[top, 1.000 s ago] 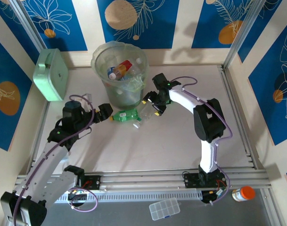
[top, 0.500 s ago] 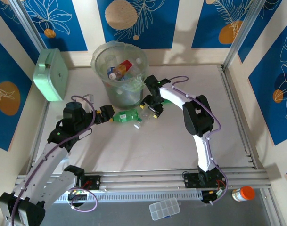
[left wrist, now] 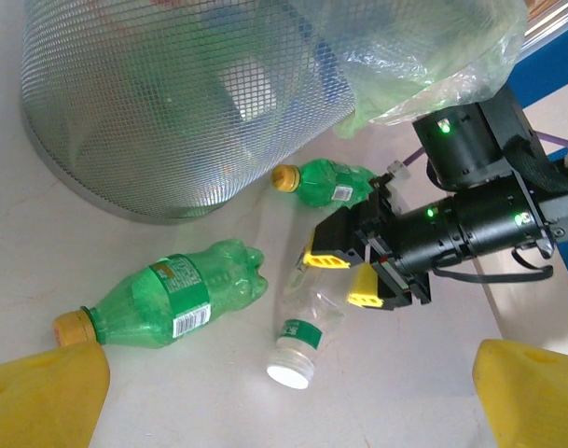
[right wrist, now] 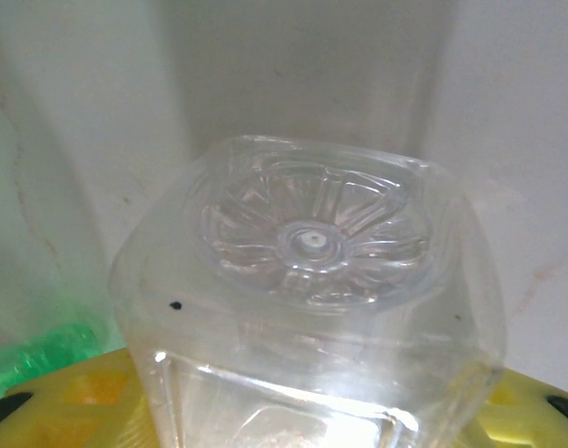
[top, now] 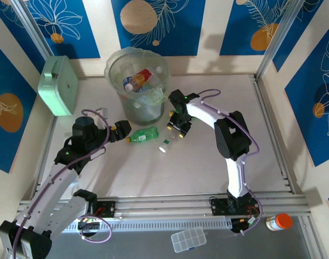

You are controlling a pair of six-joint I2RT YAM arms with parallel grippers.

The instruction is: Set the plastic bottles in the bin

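Plastic bottles (top: 143, 135): three lie loose on the table (top: 196, 167) in front of the bin (top: 137, 110), and more sit inside it.
Left gripper (top: 122, 129): nearest the bases, with its jaws spread wide and nothing between them. In the left wrist view its yellow fingers (left wrist: 41, 401) sit in the two bottom corners, well apart.
Green bottle (left wrist: 172, 299): on its side just beyond the left gripper, with its yellow cap just beside one finger. It has a white barcode patch on a darker green band, and its lobed base points toward the right gripper.
Clear bottle (left wrist: 297, 341): on its side beside the green bottle, white cap toward the arms, with a narrow green band below the neck.
Right gripper (left wrist: 349, 275): its yellow pads are closed on the base end of the clear bottle, one on each side.
Right wrist view: the clear bottle's moulded petal base seen close up. The body is squarish with rounded corners, a yellow pad (right wrist: 69, 392) stands at each lower edge, and there is a green blur at lower left.
Second green bottle (left wrist: 330, 182): the left wrist view catches it lying at the foot of the bin, beyond the right gripper, yellow cap to the left.
Bin: upright at the far side of the table. Up close its wall reads as fine mesh, and a clear bag (left wrist: 433, 56) spills over the rim.
Binned bottles (top: 144, 75): from overhead they are piled inside, one with a red label.
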